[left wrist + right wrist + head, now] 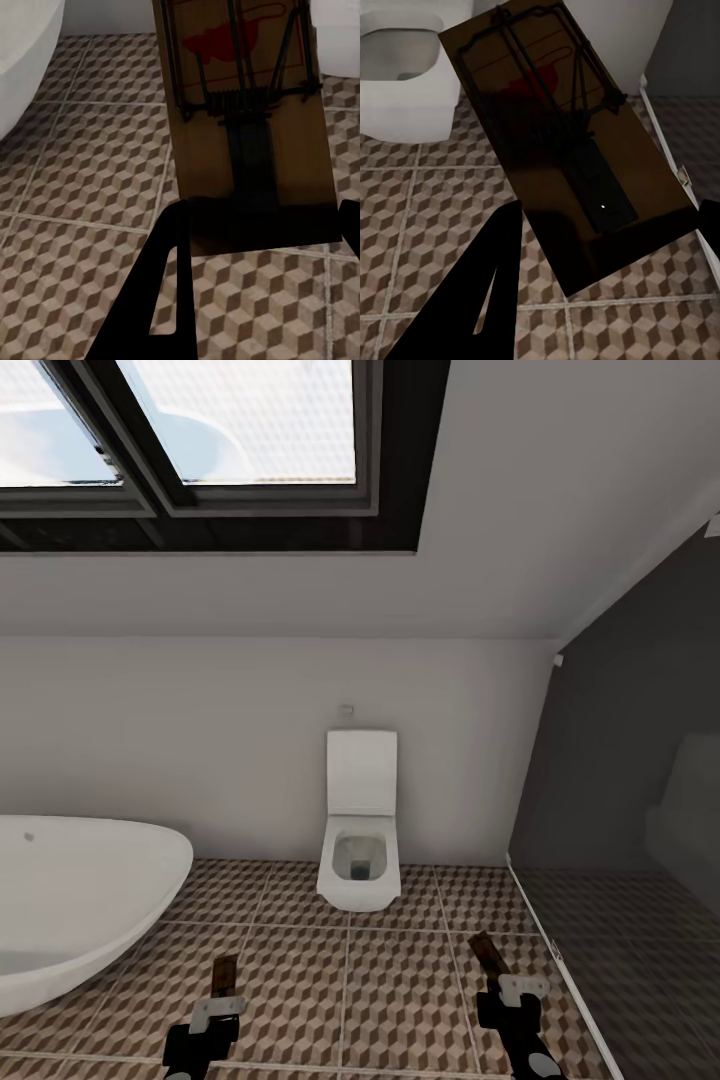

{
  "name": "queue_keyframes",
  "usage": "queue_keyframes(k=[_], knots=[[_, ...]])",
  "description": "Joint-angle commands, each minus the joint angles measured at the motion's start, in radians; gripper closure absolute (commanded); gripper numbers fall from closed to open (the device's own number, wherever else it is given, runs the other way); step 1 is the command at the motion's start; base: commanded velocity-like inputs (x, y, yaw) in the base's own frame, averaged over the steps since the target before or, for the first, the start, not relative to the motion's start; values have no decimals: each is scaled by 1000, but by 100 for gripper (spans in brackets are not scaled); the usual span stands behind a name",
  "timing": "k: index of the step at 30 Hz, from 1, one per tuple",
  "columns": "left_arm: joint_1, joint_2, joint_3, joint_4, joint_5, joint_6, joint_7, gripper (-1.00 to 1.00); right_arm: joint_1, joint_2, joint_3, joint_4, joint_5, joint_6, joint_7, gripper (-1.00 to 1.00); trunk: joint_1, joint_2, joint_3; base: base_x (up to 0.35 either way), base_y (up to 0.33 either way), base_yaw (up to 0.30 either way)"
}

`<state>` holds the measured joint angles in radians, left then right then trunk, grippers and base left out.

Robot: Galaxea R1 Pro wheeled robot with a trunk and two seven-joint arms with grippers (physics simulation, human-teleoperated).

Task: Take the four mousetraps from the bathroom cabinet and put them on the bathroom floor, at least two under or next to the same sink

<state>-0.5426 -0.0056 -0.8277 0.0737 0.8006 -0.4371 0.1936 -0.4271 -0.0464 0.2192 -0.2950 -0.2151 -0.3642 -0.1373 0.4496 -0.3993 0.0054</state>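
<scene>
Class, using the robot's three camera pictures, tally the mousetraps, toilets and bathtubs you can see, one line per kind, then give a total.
Mousetraps: 2, one held by the left gripper, one held by the right gripper
Toilets: 1
Bathtubs: 1
Total: 4

Bright light comes in through the window [235,420] up high. The white wall [200,740] looks soft and grey. Wrist pictures are darker.
</scene>
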Motion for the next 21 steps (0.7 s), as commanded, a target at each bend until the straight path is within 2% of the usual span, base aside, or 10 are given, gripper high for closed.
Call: queue_keyframes(k=[1, 5, 8, 10, 11, 14, 16, 19, 21], knots=[[0, -1, -4, 2, -4, -2, 5, 100, 0, -1, 8, 0, -10, -3, -2, 100, 0, -1, 0, 0, 0, 0], [0, -3, -2, -1, -4, 24, 9, 100, 0, 0, 9, -3, -9, -2, -3, 100, 0, -1, 0, 0, 0, 0], [1, -7, 1, -20, -6, 149, 10, 100, -1, 1, 8, -24, -9, 6, -15, 100, 0, -1, 0, 0, 0, 0], [0, 1, 1, -77, -7, 322, 11, 100, -1, 6, 8, -82, -9, 37, -48, 100, 0, -1, 0, 0, 0, 0], [-1, 6, 1, -97, -8, 370, 12, 100, -1, 8, 8, -104, -9, 53, -60, 100, 0, -1, 0, 0, 0, 0], [-17, 38, 2, -245, -9, 633, 28, 100, -1, 16, 7, -257, -5, 212, -144, 100, 0, -1, 0, 0, 0, 0], [-64, 48, 3, -334, -9, 771, 82, 100, -2, 22, 7, -332, -5, 322, -190, 100, 0, -1, 0, 0, 0, 0], [-164, 52, 11, -388, -9, 895, 179, 100, -13, 58, 6, -379, -5, 394, -237, 100, 0, -1, 0, 0, 0, 0], [-225, 53, 54, -402, -9, 931, 208, 100, -30, 97, 6, -390, -6, 412, -282, 100, 0, -1, 0, 0, 0, 0]])
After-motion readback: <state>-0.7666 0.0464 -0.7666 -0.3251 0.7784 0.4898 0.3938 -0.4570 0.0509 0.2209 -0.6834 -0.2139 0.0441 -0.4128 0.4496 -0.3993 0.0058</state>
